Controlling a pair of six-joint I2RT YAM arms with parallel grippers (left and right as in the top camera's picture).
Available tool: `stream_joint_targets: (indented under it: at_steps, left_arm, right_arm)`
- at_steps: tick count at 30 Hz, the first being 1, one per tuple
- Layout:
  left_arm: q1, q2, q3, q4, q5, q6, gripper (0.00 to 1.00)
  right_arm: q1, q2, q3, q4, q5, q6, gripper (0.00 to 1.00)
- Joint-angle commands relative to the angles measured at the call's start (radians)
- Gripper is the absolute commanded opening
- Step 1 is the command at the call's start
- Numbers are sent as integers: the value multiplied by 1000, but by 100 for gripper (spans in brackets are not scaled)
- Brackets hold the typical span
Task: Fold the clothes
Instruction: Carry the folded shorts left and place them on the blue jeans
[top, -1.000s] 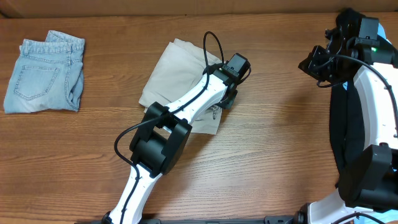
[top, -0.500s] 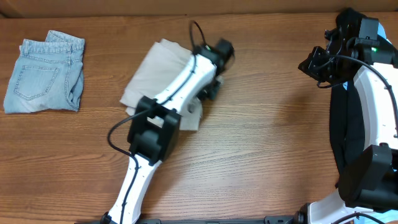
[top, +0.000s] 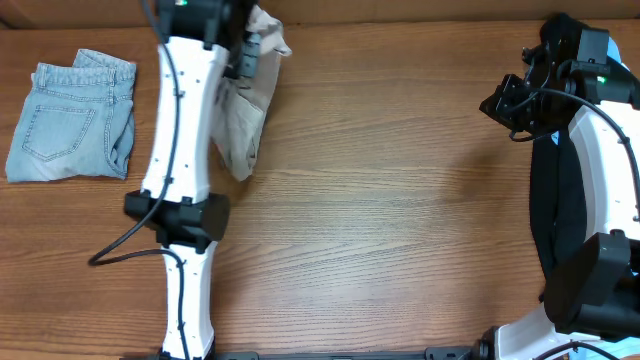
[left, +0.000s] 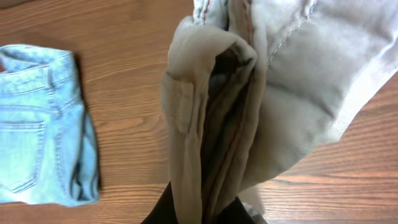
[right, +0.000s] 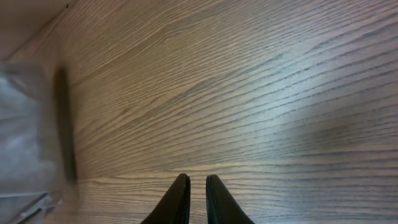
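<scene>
Overhead: left arm is reaching straight out toward the far edge of the wooden table (top: 400, 220), and the left gripper (top: 250, 55) is sitting at the far-left area with the beige shorts (top: 243, 125) bunched under it. Shorts are trailing from the gripper back toward the near side as a narrow crumpled strip, not lying flat. Whether the lower end is touching the wood, cannot tell.

Left wrist view: left gripper (left: 202, 210) is clamping a gathered fold of the beige shorts (left: 292, 93). Dark fingers (left: 163, 214) are showing at the bottom edge on either side of the fabric. Seams and a pocket edge are facing the camera.

Light-blue denim shorts (top: 70, 120) are lying folded at the far-left of the table, well apart from the beige pair, also showing at the left in the wrist view (left: 37, 124).

Right gripper (top: 510, 105) is hovering at the far-right, well away from both garments. Right wrist view: right gripper (right: 198, 186) fingers are sitting nearly together with a thin gap, holding nothing, bare wood below.
</scene>
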Motion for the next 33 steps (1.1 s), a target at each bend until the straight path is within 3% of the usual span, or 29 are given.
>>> stream_joint_targets:
  at_steps: [1, 6, 11, 17, 25, 33]
  left_arm:
    - [100, -112, 42, 2, -13, 38, 4]
    - [237, -160, 42, 16, -14, 66, 4]
    - [409, -168, 42, 81, -23, 222, 4]
    - [556, -156, 32, 285, -22, 418, 4]
    - [726, -20, 22, 484, -10, 509, 4]
    - [828, 98, 22, 560, 37, 554, 4]
  right_arm:
    - [-3, 0, 10, -2, 3, -12, 13]
    - [-3, 0, 10, -2, 2, -11, 14]
    - [-3, 0, 10, -17, -2, 2, 14]
    - [-3, 0, 10, -28, -1, 5, 15]
    - [-3, 0, 10, -33, 3, 4, 18]
    - [-3, 0, 10, -62, 8, 4, 18]
